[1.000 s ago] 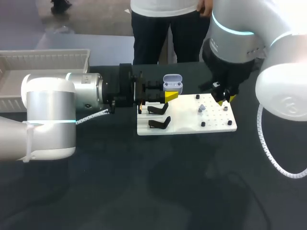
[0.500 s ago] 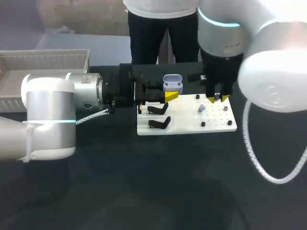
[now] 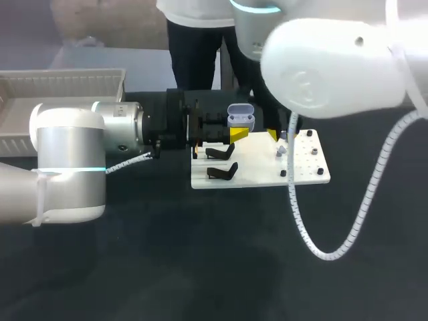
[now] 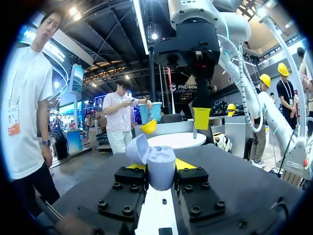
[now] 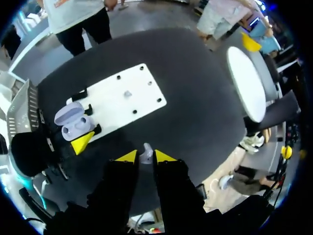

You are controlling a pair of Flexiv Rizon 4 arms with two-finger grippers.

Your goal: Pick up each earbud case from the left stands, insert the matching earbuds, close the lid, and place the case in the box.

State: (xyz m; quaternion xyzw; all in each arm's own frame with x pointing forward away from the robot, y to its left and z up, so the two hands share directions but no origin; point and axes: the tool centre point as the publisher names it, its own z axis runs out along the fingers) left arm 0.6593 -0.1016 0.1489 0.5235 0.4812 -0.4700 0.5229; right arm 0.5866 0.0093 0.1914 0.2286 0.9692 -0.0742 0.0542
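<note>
A pale lavender earbud case (image 3: 241,116), lid open, stands upright, clamped in your left gripper (image 3: 235,132) and raised by the stand end of a white board (image 3: 261,175) on the dark worktop (image 3: 200,254). Your right gripper (image 5: 145,157), fingers narrow, pinches a small pale earbud (image 5: 145,152) high over the worktop. A second earbud (image 3: 281,152) stands on the board. Pickup looks done. Inserting both earbuds, closing the lid and placing the case in the box (image 3: 60,83) remain. In the head view your right arm hides most of its gripper, and the case's wells look empty.
</note>
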